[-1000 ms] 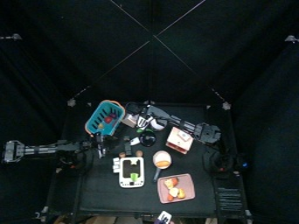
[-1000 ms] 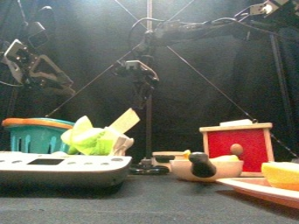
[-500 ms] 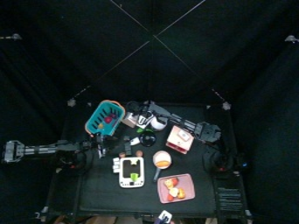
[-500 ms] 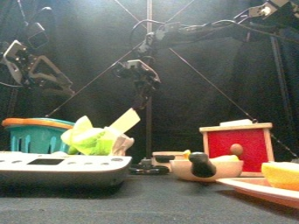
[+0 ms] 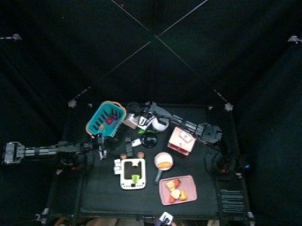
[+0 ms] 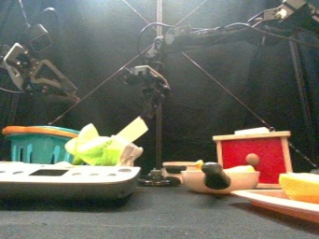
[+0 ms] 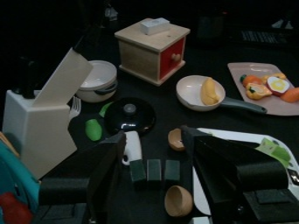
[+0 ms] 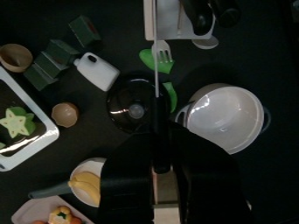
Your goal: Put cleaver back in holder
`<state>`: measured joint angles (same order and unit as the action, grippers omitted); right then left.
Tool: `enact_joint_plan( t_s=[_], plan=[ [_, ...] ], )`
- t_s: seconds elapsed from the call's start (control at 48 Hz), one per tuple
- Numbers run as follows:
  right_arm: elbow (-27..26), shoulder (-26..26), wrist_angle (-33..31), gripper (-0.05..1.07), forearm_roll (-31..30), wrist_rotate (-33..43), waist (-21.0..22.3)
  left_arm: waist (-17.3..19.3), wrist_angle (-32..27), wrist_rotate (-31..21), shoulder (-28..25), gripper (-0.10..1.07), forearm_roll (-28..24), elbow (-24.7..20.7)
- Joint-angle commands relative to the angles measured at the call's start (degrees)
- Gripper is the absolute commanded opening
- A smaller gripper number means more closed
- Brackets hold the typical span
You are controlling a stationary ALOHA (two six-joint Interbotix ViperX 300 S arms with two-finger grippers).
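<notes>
My right gripper (image 8: 156, 144) is shut on the cleaver's black handle (image 8: 163, 188). The cleaver (image 8: 156, 105) shows edge-on as a thin pale line running toward the white holder (image 8: 173, 16). In the front view that gripper (image 6: 151, 86) hangs above the table's middle, with the cleaver's beige blade slanting down to the left over the holder. The holder (image 7: 38, 118) stands near the teal basket. My left gripper (image 7: 158, 162) is open and holds nothing. It is raised at the left (image 6: 32, 70).
Around the holder lie a white bowl (image 8: 228, 118), a black round lid (image 8: 135, 109) and a green piece (image 7: 93, 129). A red wooden box (image 7: 155, 48), a plate of fruit (image 7: 267, 83), a teal basket (image 6: 37, 140) and a white tray (image 6: 62, 177) crowd the table.
The right gripper with the cleaver has shifted only slightly above the holder. The left arm has not moved.
</notes>
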<state>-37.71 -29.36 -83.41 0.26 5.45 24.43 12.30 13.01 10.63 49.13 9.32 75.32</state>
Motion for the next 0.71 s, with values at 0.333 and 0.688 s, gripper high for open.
enact_joint_plan(
  t_s=[0.333,0.688],
  plan=[
    [-3.7,1.1,0.2,0.46,-0.1,0.0,0.4,0.1,0.3,0.1,-0.2,0.89,-0.2,-0.5],
    [-6.8,-0.8,0.2,0.51,-0.3,0.1,0.4,0.1,0.3,0.1,-0.1,0.89,-0.2,-0.4]
  ],
)
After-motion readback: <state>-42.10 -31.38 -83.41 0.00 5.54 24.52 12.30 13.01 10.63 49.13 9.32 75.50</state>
